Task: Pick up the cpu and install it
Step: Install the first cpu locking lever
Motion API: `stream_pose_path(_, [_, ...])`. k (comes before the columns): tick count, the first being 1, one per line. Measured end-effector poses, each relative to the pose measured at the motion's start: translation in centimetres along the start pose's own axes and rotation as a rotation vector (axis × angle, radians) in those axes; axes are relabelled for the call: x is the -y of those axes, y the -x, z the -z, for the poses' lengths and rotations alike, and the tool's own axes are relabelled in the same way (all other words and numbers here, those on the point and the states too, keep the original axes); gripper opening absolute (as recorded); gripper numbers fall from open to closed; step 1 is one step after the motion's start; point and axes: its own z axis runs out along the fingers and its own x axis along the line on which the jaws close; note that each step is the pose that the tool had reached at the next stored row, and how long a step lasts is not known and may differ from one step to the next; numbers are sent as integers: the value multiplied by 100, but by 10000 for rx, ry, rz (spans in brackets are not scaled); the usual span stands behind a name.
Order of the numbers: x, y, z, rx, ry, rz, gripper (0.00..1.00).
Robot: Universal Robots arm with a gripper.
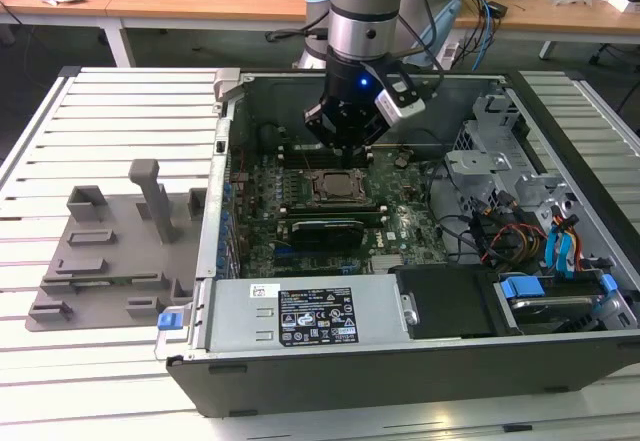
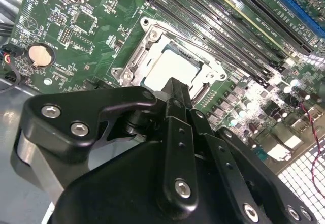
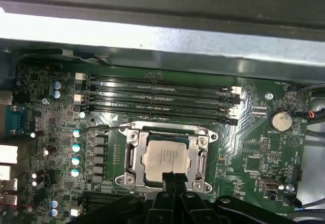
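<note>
I see the cpu (image 3: 166, 157) lying flat inside the socket frame (image 3: 133, 155). My gripper (image 3: 174, 179) hovers just above its near edge — clenched on nothing. The chip looks light, stiff, fragile — only its edges should be gripped.

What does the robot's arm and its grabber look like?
The arm is a fat silver-grey tube with dark bands and a small blue light. A white-and-black box sticks out beside its wrist. The gripper is matte black metal, with flat linked bars and shiny silver screws.
</note>
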Motion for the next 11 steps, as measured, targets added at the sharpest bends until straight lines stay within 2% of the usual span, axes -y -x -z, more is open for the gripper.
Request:
stream_pose_path(9, [8, -1, 122, 0, 0, 0, 11])
stream_pose_path(11, [8, -1, 122, 2, 2, 0, 11])
